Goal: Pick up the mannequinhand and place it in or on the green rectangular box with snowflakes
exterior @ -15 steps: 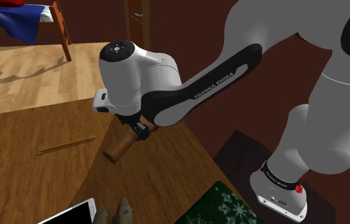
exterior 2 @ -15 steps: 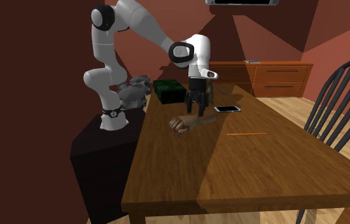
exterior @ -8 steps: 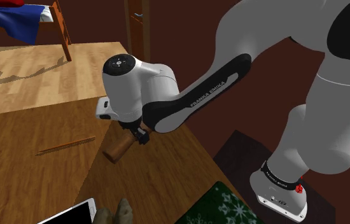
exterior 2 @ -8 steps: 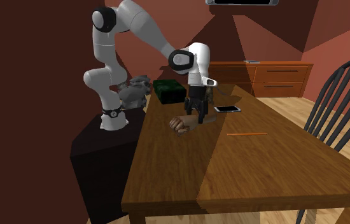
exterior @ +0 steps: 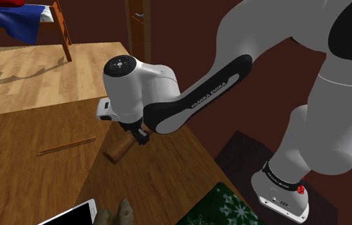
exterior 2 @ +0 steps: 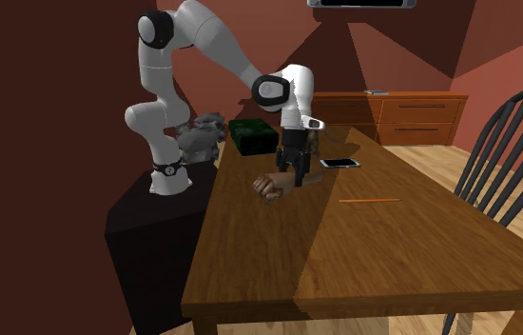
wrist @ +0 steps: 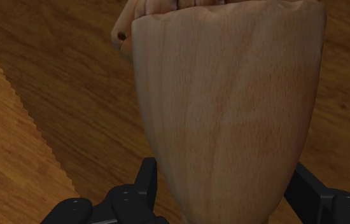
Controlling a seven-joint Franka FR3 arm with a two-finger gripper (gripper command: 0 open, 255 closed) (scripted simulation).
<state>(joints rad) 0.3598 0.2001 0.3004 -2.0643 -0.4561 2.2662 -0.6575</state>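
The wooden mannequin hand (wrist: 224, 108) lies on the brown wooden table (exterior: 21, 185), near the edge closest to the stand. My black gripper (wrist: 221, 181) is down over it, one finger (wrist: 145, 181) against each side of its narrow wrist end, shut on it. From the shoulder view the gripper (exterior: 136, 133) sits on the upper end of the hand (exterior: 118, 150), which rests on the table. The second exterior view has the gripper (exterior 2: 291, 176) upright over the hand (exterior 2: 269, 186). The green box with snowflakes (exterior: 223, 208) stands at the table's end beside the stand, also seen as the green box (exterior 2: 250, 133).
A thin stick (exterior: 66, 146) lies on the table beyond the hand, and a white phone (exterior: 72, 214) lies close to the green box. A dark chair (exterior 2: 512, 152) stands at the table's far side. A wooden dresser (exterior 2: 412, 114) lines the back wall.
The arm came down a little onto the mannequin hand, then the fingers closed in from wide apart onto its sides. The hand has not moved.
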